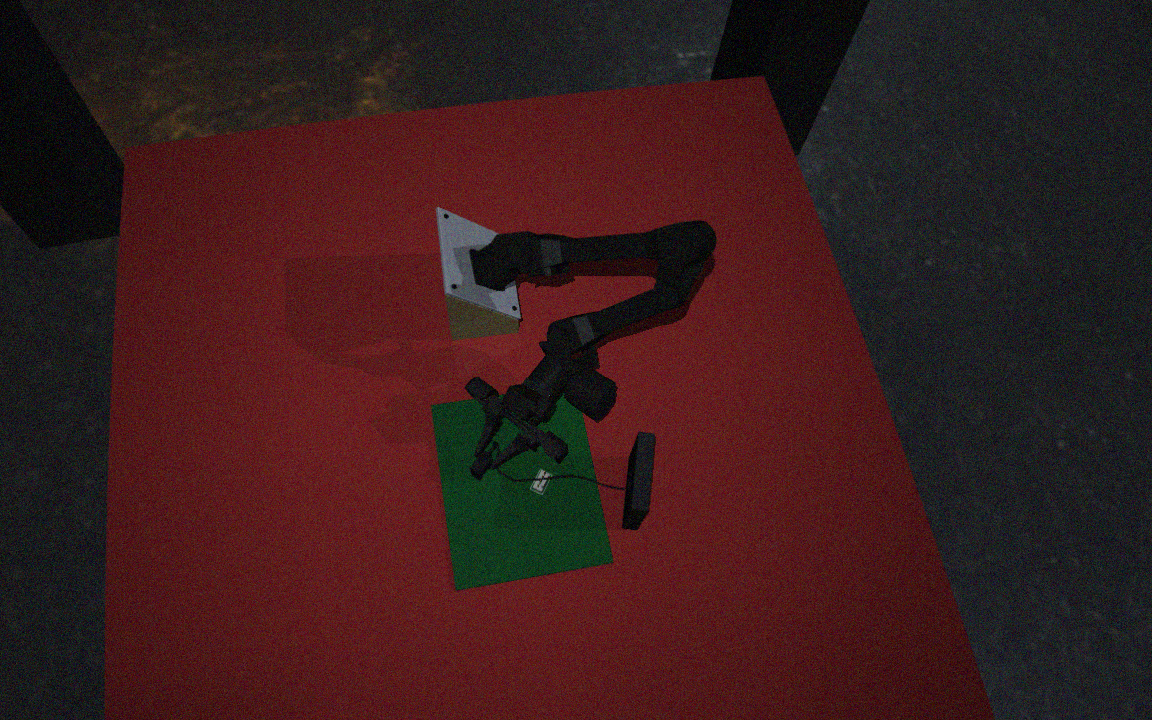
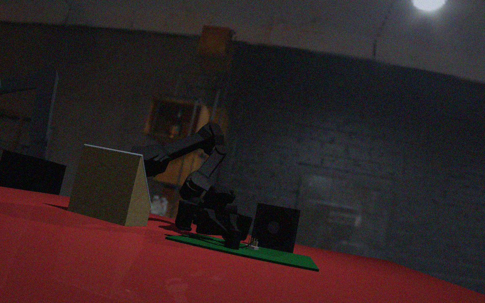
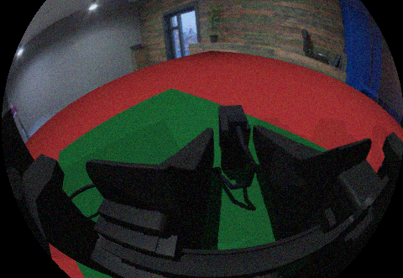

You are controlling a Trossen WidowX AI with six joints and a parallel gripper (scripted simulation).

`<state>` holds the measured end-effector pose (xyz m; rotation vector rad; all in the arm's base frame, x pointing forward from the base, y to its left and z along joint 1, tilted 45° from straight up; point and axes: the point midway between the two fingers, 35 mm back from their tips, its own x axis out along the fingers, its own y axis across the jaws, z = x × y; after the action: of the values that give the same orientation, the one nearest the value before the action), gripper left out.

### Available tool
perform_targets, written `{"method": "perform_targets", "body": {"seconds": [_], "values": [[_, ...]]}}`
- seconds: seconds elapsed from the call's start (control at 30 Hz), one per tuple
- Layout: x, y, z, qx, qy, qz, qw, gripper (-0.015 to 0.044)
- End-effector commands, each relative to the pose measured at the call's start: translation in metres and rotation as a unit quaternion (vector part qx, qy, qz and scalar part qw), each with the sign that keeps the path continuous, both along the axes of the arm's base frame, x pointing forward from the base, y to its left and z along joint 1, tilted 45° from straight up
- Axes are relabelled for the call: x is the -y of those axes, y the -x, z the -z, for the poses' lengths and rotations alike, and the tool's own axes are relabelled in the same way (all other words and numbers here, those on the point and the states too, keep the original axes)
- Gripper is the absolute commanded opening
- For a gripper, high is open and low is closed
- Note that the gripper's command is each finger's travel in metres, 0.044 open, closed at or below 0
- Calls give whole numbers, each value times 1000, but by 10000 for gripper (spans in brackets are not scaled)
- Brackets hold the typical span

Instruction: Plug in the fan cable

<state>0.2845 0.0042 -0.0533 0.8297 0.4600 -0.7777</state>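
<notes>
The dark plug (image 1: 479,466) (image 2: 232,241) (image 3: 232,116) is over the green board (image 1: 517,550) (image 2: 293,259) (image 3: 126,128), left of the header in the top view. My gripper (image 1: 486,460) (image 3: 233,133) is slightly open around it. In the wrist view, green shows in a gap on each side of the plug. The white four-pin header (image 1: 541,482) (image 2: 253,247) has bare pins. The black cable (image 1: 576,476) (image 3: 81,191) runs from the plug across the header to the black fan (image 1: 641,474) (image 2: 276,226), upright beside the board. Whether the plug rests on the board is unclear.
A wooden wedge (image 1: 482,319) (image 2: 102,184) with a pale top plate (image 1: 458,259) carries the arm's base, behind the board. The red table (image 1: 294,582) (image 2: 86,263) lies under everything. Large dark blocks (image 1: 25,125) (image 1: 777,62) stand beyond its far edge.
</notes>
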Motion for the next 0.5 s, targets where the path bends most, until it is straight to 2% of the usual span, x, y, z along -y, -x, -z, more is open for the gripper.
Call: {"method": "perform_targets", "body": {"seconds": [0.0, 0.23, 0.47], "values": [[0, 0, 0, 0, 0, 0, 1000, 140], [0, 0, 0, 0, 0, 0, 1000, 140], [-6, 7, -19, -1, -1, 0, 1000, 140]]}}
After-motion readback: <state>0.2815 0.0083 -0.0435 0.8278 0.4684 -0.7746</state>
